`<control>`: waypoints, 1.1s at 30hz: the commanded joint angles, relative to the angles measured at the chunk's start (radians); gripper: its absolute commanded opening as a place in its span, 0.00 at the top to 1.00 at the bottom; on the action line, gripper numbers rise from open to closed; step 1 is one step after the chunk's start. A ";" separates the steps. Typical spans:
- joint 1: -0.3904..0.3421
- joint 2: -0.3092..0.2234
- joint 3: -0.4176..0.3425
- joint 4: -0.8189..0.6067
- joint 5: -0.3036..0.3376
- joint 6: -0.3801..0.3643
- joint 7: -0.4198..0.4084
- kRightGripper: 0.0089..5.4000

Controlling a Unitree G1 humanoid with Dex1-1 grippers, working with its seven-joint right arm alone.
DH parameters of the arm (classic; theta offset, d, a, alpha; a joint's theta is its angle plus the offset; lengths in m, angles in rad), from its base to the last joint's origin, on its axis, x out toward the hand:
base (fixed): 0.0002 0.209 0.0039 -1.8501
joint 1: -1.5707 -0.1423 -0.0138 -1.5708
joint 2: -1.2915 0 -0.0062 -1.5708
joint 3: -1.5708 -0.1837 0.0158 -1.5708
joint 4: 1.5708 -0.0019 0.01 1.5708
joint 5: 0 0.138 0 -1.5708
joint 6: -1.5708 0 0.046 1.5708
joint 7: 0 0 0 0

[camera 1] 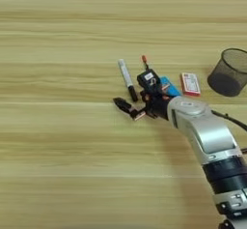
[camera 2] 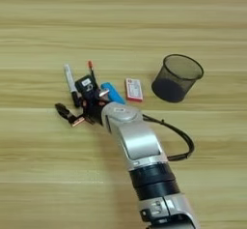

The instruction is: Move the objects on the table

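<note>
On the table (camera 1: 58, 165), a white marker (camera 1: 125, 73) with a black cap lies pointing toward me. Just right of it, a thin red pen (camera 1: 144, 60) shows only its far end, the remainder hidden behind my hand. A bright-blue block (camera 1: 170, 86) lies against the wrist's far side. My right gripper (camera 1: 132, 92) is low over the table and open. One black finger sits near the pen and the other lower left, with the marker's cap end between them. I cannot tell whether they touch it.
A small red-and-white box (camera 2: 134, 89) lies right of the blue block. A black mesh cup (camera 2: 177, 77) stands upright at the right. My silver forearm (camera 2: 137, 143) comes in from the bottom, with a black cable (camera 2: 185, 141) looping off its right side.
</note>
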 commanded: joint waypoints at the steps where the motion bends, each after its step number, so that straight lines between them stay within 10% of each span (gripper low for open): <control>1: -0.083 -0.008 -0.016 -0.003 -0.003 -0.048 -0.009 0.01; 33: -0.112 0.020 -0.012 0.103 0.016 -0.011 0.034 0.01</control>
